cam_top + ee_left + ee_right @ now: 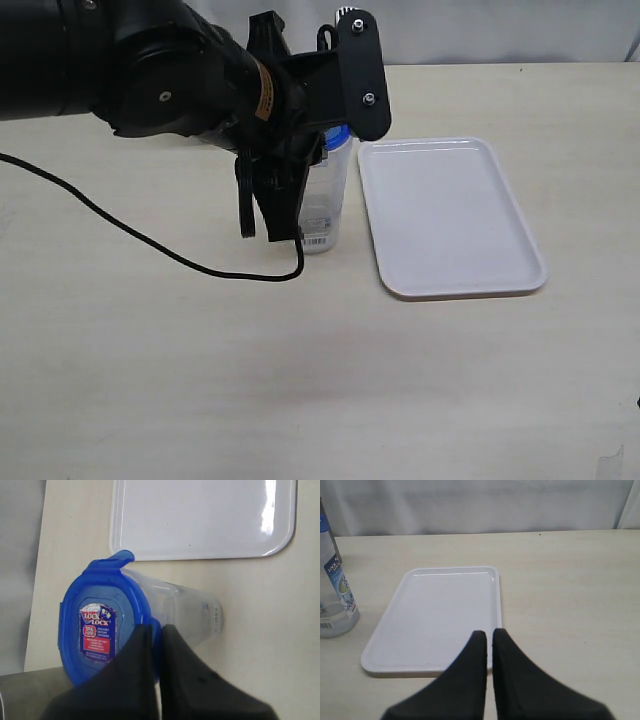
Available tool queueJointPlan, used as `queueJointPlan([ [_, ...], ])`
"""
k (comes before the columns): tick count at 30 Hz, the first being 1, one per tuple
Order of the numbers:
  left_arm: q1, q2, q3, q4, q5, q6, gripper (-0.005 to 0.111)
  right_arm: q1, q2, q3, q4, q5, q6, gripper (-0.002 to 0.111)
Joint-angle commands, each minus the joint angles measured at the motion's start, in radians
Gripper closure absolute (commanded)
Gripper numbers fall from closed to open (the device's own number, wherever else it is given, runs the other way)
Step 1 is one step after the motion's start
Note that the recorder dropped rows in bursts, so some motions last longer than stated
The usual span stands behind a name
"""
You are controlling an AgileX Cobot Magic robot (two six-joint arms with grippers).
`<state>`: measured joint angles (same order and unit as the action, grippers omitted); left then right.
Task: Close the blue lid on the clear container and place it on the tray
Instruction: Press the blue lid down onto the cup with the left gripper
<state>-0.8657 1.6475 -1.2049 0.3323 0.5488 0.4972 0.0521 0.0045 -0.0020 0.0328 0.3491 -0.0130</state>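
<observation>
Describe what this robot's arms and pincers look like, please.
The left arm is bulky, glossy black, with rounded joints, a small yellow label and a flat black bracket with silver screws. A thin black cable trails from it. Both the left gripper and right gripper have matte black, wedge-shaped tapering fingers.

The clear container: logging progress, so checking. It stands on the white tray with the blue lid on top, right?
No. The clear container has the blue lid on top, but it stands on the table beside the tray, not on it, as the exterior view shows.
</observation>
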Motion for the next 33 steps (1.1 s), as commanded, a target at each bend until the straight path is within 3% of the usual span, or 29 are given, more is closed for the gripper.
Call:
queueJointPlan([
  [1, -0.007, 0.002, -0.005, -0.021, 0.011, -0.001, 0.107, -0.004, -0.005, 0.002, 0.005, -0.004, 0.001, 0.104],
  [33, -0.007, 0.002, -0.005, -0.035, -0.017, -0.001, 0.107, -0.004, -0.005, 0.002, 0.005, -0.004, 0.001, 0.104],
])
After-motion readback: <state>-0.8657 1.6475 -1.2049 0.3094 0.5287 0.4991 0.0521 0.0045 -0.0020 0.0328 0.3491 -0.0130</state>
